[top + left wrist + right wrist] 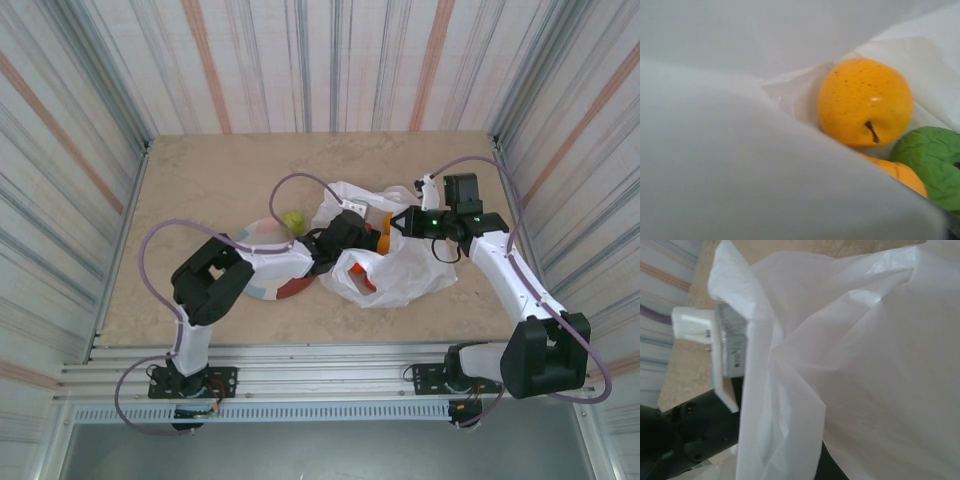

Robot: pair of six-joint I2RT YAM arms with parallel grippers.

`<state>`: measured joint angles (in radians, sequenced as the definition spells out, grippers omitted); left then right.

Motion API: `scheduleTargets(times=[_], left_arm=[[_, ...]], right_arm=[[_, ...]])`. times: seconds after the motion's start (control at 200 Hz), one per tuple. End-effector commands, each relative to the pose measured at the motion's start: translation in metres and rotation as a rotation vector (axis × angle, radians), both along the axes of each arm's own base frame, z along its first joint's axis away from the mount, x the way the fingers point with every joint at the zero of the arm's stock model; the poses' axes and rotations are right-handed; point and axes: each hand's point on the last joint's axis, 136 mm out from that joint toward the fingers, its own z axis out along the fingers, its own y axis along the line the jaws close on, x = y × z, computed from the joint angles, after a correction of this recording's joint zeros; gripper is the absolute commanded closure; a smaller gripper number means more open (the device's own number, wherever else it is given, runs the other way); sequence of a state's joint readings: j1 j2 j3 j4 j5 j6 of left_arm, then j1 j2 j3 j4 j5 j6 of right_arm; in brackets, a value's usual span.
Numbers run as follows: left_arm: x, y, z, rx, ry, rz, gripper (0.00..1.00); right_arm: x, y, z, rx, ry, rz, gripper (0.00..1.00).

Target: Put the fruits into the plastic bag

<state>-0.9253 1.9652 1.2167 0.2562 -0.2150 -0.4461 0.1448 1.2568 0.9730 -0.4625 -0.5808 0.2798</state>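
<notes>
**Desk:** Which fruit is left out, and which way does it lie from the tools?

**Photographer:** A lime-green fruit [292, 221] sits on the far rim of the plate [258, 238], on the bench [200, 180], just left of the plastic bag [400, 270]. It lies close beside the left tool [348, 237], on that tool's outer side. The right tool [393, 227] is across the bag's mouth from it, so the left tool looks the nearer.

**Desk:** And the tools themselves?

**Photographer:** The left one is inside the bag's mouth with plastic over its jaws; wide or narrow, I cannot tell. The right one is clamped narrow on the bag's raised rim.

**Desk:** What's inside?

**Photographer:** A yellow-orange fruit [865, 102] rests against a wrinkled green fruit [932, 160] and an orange fruit [900, 175]. The next reach, I judge, goes leftward from the mouth and slightly away from the arm bases.
</notes>
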Motion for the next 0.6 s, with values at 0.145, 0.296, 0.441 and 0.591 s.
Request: scheduleTargets(times=[0.145,0.296,0.441,0.591], left_arm=[[-0.052,0.015,0.042,-0.075,-0.007,-0.183,0.18],[-0.077,0.041,0.050,-0.029,-0.007,-0.246,0.18],[-0.091,0.072,0.060,-0.005,-0.002,-0.276,0.19],[-0.096,0.101,0.074,-0.033,-0.001,-0.295,0.19]], right_arm=[[0.006,-0.010,-0.002,-0.014,-0.006,-0.032,1.00],[0.011,-0.019,-0.001,-0.036,-0.010,-0.058,1.00],[0.014,-0.024,0.002,-0.075,-0.025,-0.056,1.00],[0.017,-0.024,0.003,-0.084,-0.023,-0.053,1.00]])
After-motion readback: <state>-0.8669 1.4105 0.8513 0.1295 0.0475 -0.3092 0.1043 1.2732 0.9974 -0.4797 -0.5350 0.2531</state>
